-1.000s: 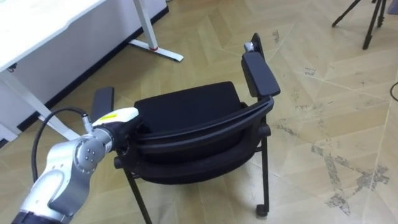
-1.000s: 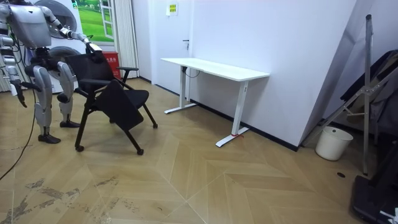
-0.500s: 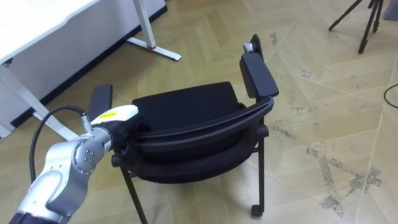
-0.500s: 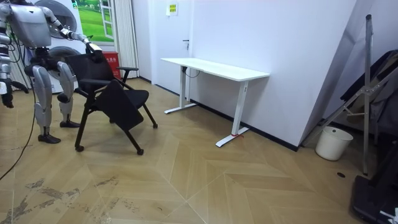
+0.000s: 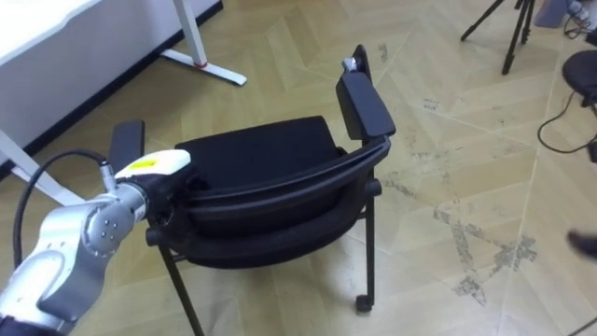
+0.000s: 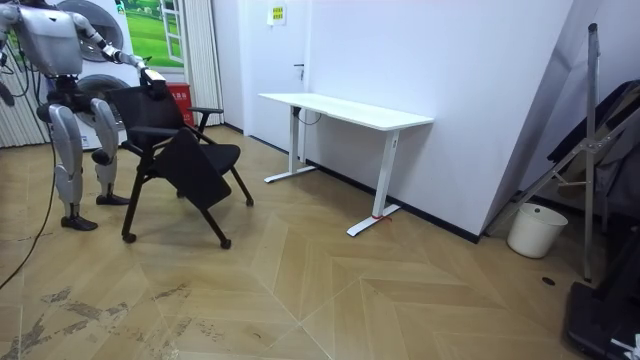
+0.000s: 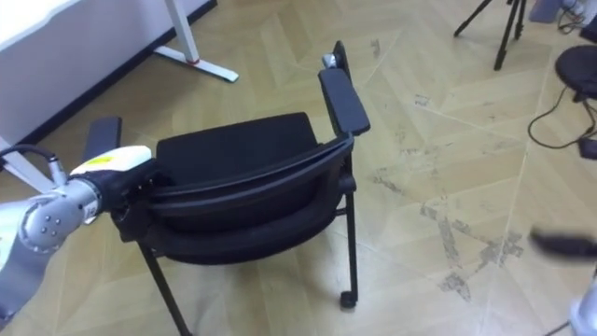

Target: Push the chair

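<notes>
1. Room view: a white bucket [image 6: 527, 230] is standing by the wall at the room view's right; what it is holding I cannot tell.
2. The black chair [image 5: 261, 163] is standing on the wooden floor [image 6: 350, 300] at the room view's left. The robot is standing right behind its backrest [image 5: 280, 187].
3. The left robot hand [image 5: 154, 166] is lying on the left end of the backrest's top edge. Its dark fingers are merging with the black frame, so I cannot tell whether it is grasping or only pressing.
4. The right robot hand [image 7: 560, 245] is showing as a blurred dark streak at the lower right edge; its state I cannot tell.
5. The white bench [image 6: 350, 110] is standing against the wall, well apart from the chair, and its foot [image 5: 201, 67] is reaching out onto the floor ahead of the seat.
6. Wide bare floor is lying open between the chair and the bench, and on toward the room view's right.
7. A tripod [image 5: 508, 28] is standing off to the robot's far right.
8. Count: one chair with two armrests [image 5: 364, 103], at least three visible castors [image 5: 364, 303], one bench, one bucket, one tripod.
</notes>
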`<state>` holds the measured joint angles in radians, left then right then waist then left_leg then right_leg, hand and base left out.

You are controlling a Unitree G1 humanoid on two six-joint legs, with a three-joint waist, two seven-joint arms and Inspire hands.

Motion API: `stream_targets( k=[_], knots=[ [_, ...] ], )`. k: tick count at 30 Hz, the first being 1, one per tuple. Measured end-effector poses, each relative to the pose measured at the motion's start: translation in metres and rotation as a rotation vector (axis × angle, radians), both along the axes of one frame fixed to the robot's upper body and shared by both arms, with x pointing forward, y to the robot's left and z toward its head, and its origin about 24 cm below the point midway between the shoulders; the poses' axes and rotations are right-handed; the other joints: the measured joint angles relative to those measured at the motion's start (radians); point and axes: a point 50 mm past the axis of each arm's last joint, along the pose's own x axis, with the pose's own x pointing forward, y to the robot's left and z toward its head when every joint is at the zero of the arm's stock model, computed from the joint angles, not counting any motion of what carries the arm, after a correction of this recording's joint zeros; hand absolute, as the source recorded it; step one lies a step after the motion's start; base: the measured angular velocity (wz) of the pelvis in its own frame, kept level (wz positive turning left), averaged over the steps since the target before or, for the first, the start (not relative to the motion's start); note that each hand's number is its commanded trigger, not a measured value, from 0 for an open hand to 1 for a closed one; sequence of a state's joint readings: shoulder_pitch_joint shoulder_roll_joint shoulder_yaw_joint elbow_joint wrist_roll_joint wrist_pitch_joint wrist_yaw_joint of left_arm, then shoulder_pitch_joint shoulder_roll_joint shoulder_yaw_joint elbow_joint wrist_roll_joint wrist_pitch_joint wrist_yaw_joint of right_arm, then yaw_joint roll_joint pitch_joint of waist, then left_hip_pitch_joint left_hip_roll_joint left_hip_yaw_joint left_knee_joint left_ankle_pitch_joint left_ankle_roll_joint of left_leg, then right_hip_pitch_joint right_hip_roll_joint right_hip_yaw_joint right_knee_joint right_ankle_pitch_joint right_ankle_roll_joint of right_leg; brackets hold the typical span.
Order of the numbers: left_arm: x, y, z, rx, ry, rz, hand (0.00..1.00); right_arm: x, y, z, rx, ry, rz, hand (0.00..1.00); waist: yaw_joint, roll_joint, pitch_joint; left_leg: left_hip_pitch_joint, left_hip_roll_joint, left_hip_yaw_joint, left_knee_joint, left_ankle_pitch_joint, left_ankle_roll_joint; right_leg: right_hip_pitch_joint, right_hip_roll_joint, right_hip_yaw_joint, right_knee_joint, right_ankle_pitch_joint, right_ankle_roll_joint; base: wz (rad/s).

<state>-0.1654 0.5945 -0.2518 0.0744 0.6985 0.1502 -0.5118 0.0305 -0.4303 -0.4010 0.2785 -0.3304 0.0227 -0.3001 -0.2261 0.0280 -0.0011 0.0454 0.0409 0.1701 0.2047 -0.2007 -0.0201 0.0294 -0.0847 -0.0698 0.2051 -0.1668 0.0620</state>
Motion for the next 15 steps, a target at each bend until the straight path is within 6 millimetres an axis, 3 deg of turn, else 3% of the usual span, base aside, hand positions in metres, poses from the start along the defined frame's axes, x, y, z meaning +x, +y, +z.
stream_targets(
  k=[2, 6, 11, 15],
  knots=[
    [0.000, -0.001, 0.001, 0.000, -0.008, -0.010, 1.00, 0.012, 0.015, 0.024, -0.144, -0.045, 0.070, 0.00, 0.009, -0.003, 0.0015, 0.000, 0.000, 0.003, -0.001, 0.000, 0.000, -0.001, 0.000, 0.000, 0.000, 0.000, 0.000, -0.02],
    [0.000, -0.002, 0.001, -0.001, -0.020, -0.032, 1.00, 0.037, 0.041, 0.055, -0.253, -0.115, 0.210, 0.00, 0.033, -0.004, 0.0029, 0.006, 0.001, 0.019, -0.006, 0.000, 0.000, -0.011, 0.001, 0.015, 0.005, 0.002, -0.001, -0.14],
    [0.005, -0.004, 0.007, 0.006, -0.044, -0.083, 1.00, 0.071, 0.082, 0.100, -0.359, -0.212, 0.402, 0.00, 0.048, -0.012, 0.0129, 0.002, 0.001, 0.019, -0.007, 0.000, 0.000, -0.015, 0.001, 0.013, 0.006, 0.002, -0.001, 0.00],
    [0.010, -0.007, 0.014, 0.015, -0.054, -0.115, 1.00, 0.080, 0.109, 0.126, -0.464, -0.204, 0.578, 0.00, 0.069, -0.023, 0.0205, -0.001, 0.003, 0.019, -0.008, 0.000, 0.000, -0.016, 0.003, 0.012, 0.001, 0.003, -0.002, 0.00]
  ],
)
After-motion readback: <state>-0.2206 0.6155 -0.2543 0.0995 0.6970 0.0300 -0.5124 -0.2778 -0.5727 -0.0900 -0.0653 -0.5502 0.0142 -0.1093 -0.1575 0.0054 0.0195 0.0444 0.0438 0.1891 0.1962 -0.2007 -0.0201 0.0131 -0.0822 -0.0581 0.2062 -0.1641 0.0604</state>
